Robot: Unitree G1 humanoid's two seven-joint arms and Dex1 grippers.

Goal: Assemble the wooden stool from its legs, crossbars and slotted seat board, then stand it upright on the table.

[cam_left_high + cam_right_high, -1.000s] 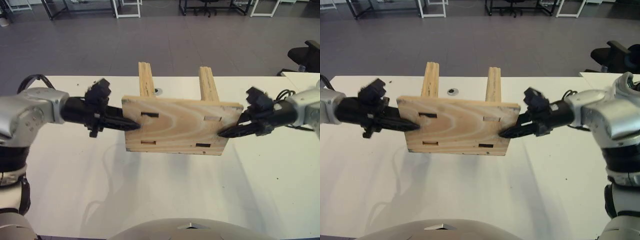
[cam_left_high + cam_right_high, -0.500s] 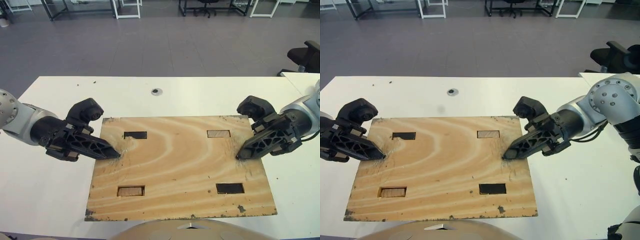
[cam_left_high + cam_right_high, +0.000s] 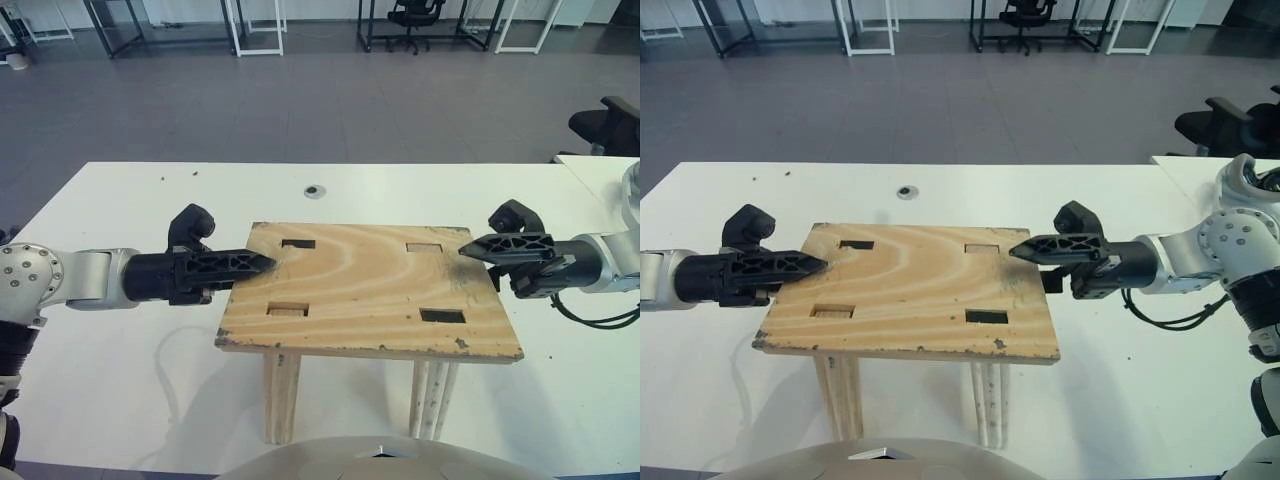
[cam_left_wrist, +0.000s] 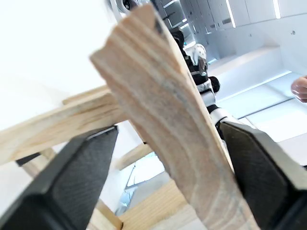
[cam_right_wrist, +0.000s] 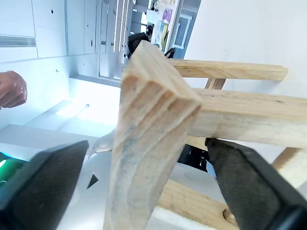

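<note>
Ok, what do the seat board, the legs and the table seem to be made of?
Seat board: bare pale wood with sweeping grain, probably solid wood, since its edge shows slanting growth rings in the wrist views. Legs: same unfinished pale wood, seemingly solid too. Table: smooth matte white top, perhaps laminate; unclear.

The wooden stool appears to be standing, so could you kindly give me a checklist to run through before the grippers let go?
1. The pale wooden stool is upright, with its slotted seat board on top: ok.
2. The left gripper is at the board's left edge and the right gripper at its right edge: ok.
3. Firmness of either grip: neither is firm; both grippers are already opening.
4. All feet rest on the white table: cannot tell; the far legs are hidden under the board.
5. Tenons fill every slot: not ok, it seems; the far-left slot and the near-right slot look dark.
</note>
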